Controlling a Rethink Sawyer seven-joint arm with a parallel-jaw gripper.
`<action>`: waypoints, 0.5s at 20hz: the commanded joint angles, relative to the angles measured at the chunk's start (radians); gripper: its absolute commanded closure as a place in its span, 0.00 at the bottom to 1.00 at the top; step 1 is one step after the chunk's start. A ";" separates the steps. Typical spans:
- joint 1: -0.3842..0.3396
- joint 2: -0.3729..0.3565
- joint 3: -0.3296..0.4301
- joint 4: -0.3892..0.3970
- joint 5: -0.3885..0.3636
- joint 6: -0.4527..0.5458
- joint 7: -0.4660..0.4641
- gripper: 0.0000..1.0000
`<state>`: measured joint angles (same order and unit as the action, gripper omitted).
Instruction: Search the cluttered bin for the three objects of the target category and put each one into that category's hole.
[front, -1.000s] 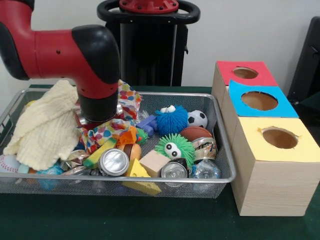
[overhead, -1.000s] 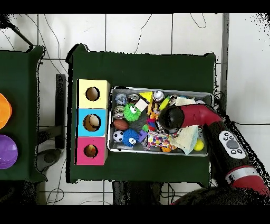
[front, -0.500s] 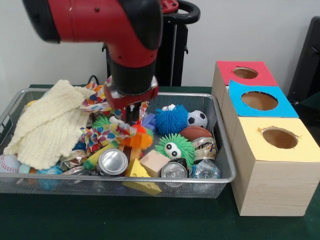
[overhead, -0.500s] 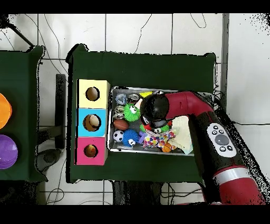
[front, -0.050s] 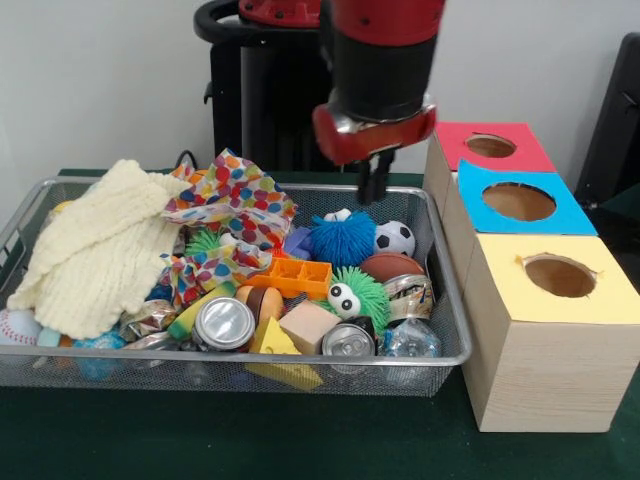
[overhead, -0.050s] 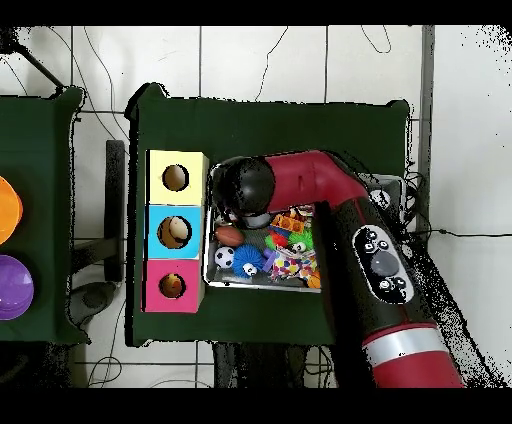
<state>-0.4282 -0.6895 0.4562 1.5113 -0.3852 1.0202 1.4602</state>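
From my seat, the bin (front, -0.050s: 445, 300) is packed: cream cloth (front, -0.050s: 95, 245) and dotted cloth (front, -0.050s: 235, 200) heaped at one end, balls and cans crowding the end by the boxes (front, -0.050s: 530, 270). Open air lies above the three holes; the arm (overhead, -0.050s: 340, 215) spans the bin overhead.

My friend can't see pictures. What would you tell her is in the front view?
A red robot arm's claw hangs empty and shut above a wire basket crammed with toys, cans and cloths, including a fuzzy blue ball and a cream knitted cloth. Beside the basket stand three boxes with round holes: red, blue and yellow.
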 joint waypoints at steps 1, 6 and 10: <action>0.041 0.046 -0.106 0.075 0.065 -0.060 0.329 1.00; 0.080 0.082 -0.174 0.171 0.020 -0.404 0.446 1.00; 0.108 0.060 -0.204 0.249 0.046 -0.529 0.490 1.00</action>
<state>-0.3298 -0.6713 0.3554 1.5853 -0.3466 0.6950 1.6041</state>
